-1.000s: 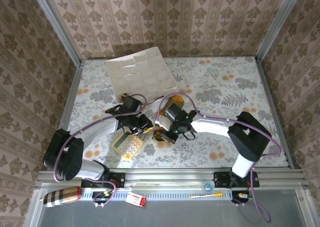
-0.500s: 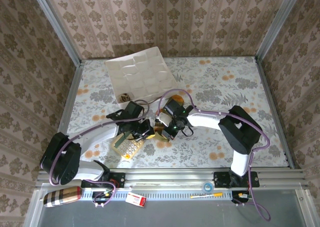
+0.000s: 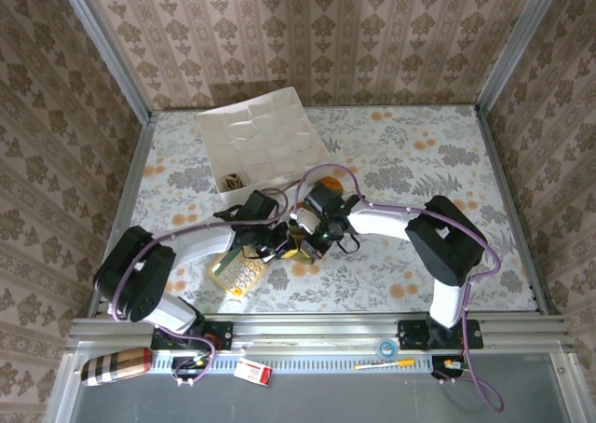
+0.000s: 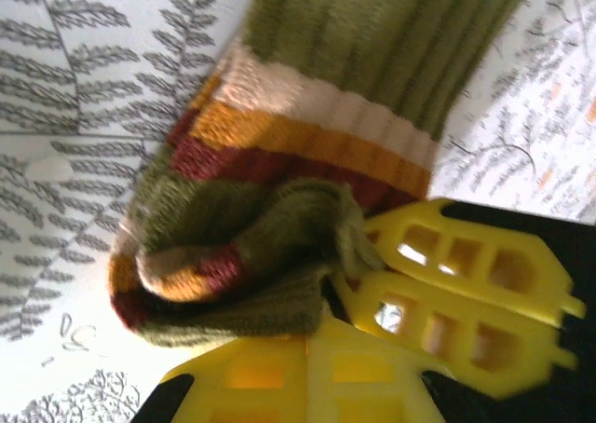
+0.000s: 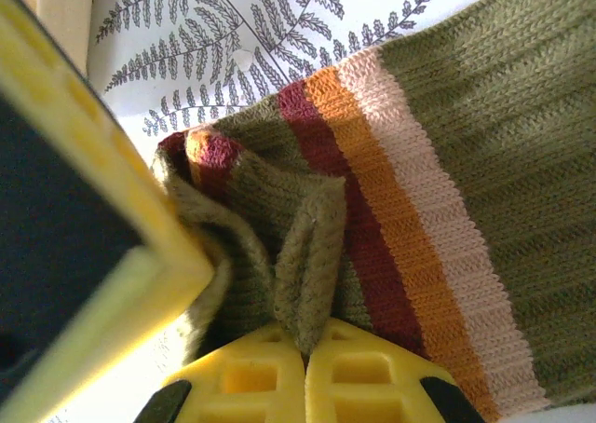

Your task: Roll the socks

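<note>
Olive sock: lies on the counter, striped cuff bunched into a thick fold right at the tips of both tools. The leg of the sock runs away from them, flat on the fern print.

Left tool: clenched, a lip of green knit pinched between its yellow fingertips. Right tool: likewise clamped on a ridge of the folded cuff. In each wrist view the other tool sits just beside, almost touching, so the two grips are on the same bunch of cuff.

Change: a second ago the left tool was still slightly parted and stood a little apart from the right one. It has since slid in beside its partner and closed. The right tool was already shut and has barely moved.

Meaning, as I judge it: both tools now hold the cuff end, so the first turn of the roll looks started but the leg is still unrolled. Most of the work on this sock remains.

Also changed: the left arm's elbow has swung inward from the counter edge, and the right arm's elbow has drawn in a little.

Around: yellow calculator just on the near side of the left tool. A white tray lies beyond both tools. It carries a small brown bundle, possibly the other sock, too small to tell.
</note>
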